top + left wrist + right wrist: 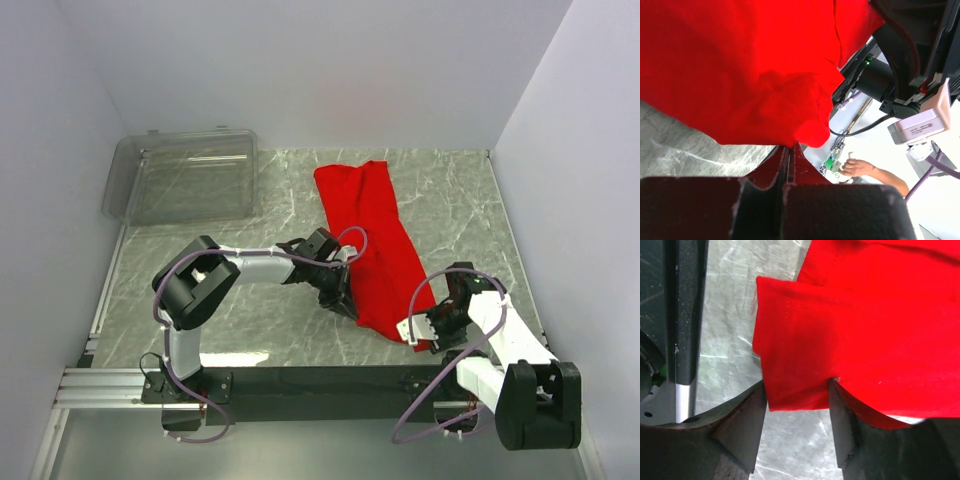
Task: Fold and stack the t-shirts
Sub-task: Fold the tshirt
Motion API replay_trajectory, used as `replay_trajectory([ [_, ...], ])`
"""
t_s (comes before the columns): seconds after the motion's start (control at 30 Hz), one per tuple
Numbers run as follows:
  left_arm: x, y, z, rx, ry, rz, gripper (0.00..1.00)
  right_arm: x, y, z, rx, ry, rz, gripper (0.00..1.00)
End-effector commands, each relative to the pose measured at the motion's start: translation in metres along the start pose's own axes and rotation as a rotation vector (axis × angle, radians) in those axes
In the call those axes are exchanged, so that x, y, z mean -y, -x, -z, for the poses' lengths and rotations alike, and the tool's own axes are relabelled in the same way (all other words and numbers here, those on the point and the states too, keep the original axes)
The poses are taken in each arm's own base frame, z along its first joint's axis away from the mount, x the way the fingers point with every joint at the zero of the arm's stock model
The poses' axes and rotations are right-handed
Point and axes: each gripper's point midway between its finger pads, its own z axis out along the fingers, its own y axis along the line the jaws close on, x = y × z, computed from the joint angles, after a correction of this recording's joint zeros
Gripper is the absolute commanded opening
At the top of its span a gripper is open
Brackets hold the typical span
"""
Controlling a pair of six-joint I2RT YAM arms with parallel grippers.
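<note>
While left tool (pixel 790 150) pinches the t-shirt (pixel 370 240), its length runs far-to-near-right; right tool (pixel 797 387) gapes.

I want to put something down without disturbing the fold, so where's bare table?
Bare marble table lies far right, between the red t-shirt and the right wall, and on the left between the clear bin and the left arm. Crowded: the shirt's near end, where left gripper and right gripper meet.

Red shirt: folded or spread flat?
Partly folded: the t-shirt lies as a long narrow strip; right wrist view shows one layer lapped over another.
</note>
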Motion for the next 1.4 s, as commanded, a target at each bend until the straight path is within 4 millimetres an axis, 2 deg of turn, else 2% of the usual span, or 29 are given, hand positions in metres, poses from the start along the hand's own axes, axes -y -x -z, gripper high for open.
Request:
replay_trajectory([
  [0.0, 0.020, 0.001, 0.010, 0.026, -0.055, -0.039, 0.01, -0.007, -0.001, -0.008, -0.014, 0.050, 0.053, 0.58],
  [0.23, 0.019, 0.000, 0.010, 0.034, -0.067, -0.028, 0.01, 0.000, 0.008, -0.009, 0.012, 0.003, 0.039, 0.49],
  [0.33, 0.019, 0.001, 0.011, 0.033, -0.066, -0.031, 0.01, 0.002, 0.009, -0.008, 0.012, -0.019, 0.029, 0.39],
  [0.43, 0.020, 0.001, 0.011, 0.031, -0.063, -0.034, 0.01, 0.003, 0.008, -0.008, 0.006, -0.032, 0.012, 0.25],
  [0.47, 0.021, 0.001, 0.011, 0.032, -0.064, -0.038, 0.01, 0.004, 0.008, -0.008, 0.007, -0.037, 0.007, 0.08],
  [0.5, 0.022, 0.001, 0.012, 0.032, -0.063, -0.039, 0.01, 0.005, 0.009, -0.007, 0.009, -0.048, -0.013, 0.00],
  [0.7, 0.025, 0.000, 0.017, 0.043, -0.065, -0.047, 0.01, 0.016, 0.023, 0.015, 0.065, -0.084, -0.091, 0.00],
  [0.73, 0.025, -0.001, 0.018, 0.045, -0.068, -0.051, 0.01, 0.011, 0.026, 0.018, 0.074, -0.059, -0.101, 0.00],
  [0.93, 0.041, -0.006, 0.031, 0.061, -0.102, -0.086, 0.01, 0.013, 0.047, 0.046, 0.152, -0.018, -0.178, 0.00],
  [1.07, 0.046, -0.003, 0.035, 0.067, -0.104, -0.097, 0.01, 0.024, 0.059, 0.062, 0.211, -0.033, -0.245, 0.00],
  [1.27, 0.042, 0.012, 0.049, 0.105, -0.108, -0.064, 0.01, 0.033, 0.063, 0.066, 0.245, 0.010, -0.319, 0.00],
  [1.37, 0.043, 0.019, 0.057, 0.117, -0.132, -0.049, 0.01, 0.036, 0.059, 0.060, 0.236, -0.001, -0.330, 0.00],
])
